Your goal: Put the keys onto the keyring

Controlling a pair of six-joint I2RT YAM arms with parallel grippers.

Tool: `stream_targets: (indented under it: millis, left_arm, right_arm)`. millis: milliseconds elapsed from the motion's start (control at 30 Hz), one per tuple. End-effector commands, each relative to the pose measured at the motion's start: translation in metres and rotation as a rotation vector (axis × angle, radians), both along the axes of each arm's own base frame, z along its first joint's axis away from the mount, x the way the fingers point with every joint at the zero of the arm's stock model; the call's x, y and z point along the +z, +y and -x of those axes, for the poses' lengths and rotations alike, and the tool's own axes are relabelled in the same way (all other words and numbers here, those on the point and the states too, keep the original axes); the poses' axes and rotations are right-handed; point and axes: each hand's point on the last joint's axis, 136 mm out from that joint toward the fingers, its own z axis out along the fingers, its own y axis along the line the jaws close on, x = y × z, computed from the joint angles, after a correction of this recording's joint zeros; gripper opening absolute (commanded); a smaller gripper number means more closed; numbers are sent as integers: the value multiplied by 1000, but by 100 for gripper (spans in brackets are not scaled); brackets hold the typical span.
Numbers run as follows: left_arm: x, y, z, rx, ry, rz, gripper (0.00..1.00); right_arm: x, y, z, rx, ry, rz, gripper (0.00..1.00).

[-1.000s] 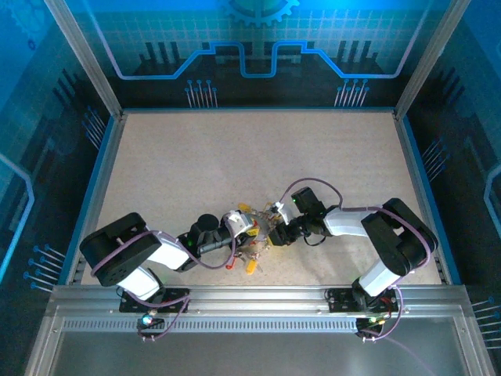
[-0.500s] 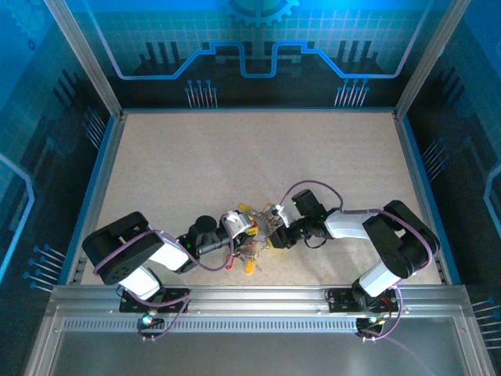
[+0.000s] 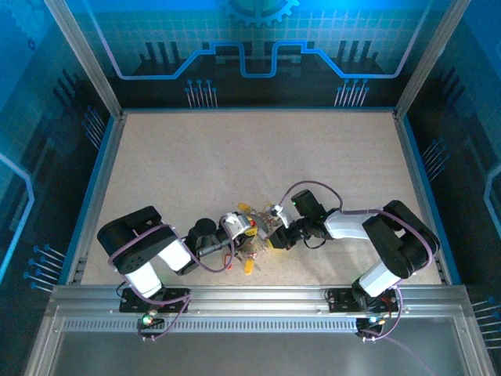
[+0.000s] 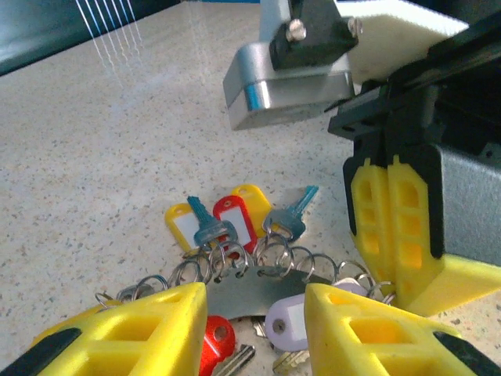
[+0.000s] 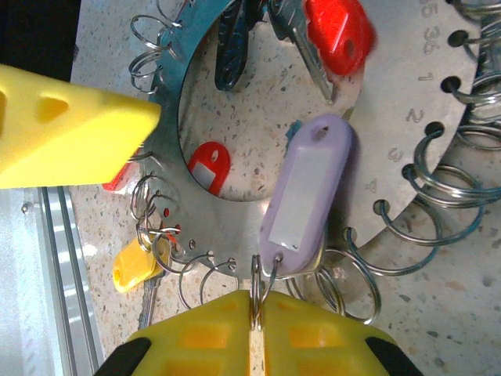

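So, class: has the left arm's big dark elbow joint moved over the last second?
Yes. The left arm's elbow joint has swung to the right, farther from the table's blue left edge.

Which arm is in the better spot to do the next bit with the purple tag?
Right. The right gripper is shut on the little ring of the purple tag, at the keyring's rim. The left gripper's fingers stand apart.
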Motion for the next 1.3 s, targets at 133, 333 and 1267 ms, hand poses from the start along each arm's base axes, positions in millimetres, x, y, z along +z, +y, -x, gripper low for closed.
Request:
stream_targets:
  millis: [133, 333, 1267]
  left_arm:
    - [7, 4, -4, 23, -22, 31, 39]
    - [5, 4, -3, 20, -15, 28, 39]
    - [7, 5, -3, 18, -40, 15, 39]
  right_arm:
    - [4, 12, 8, 68, -29, -21, 19]
    - [0, 15, 9, 82, -32, -9, 20]
    - [3, 12, 8, 68, -175, 132, 22]
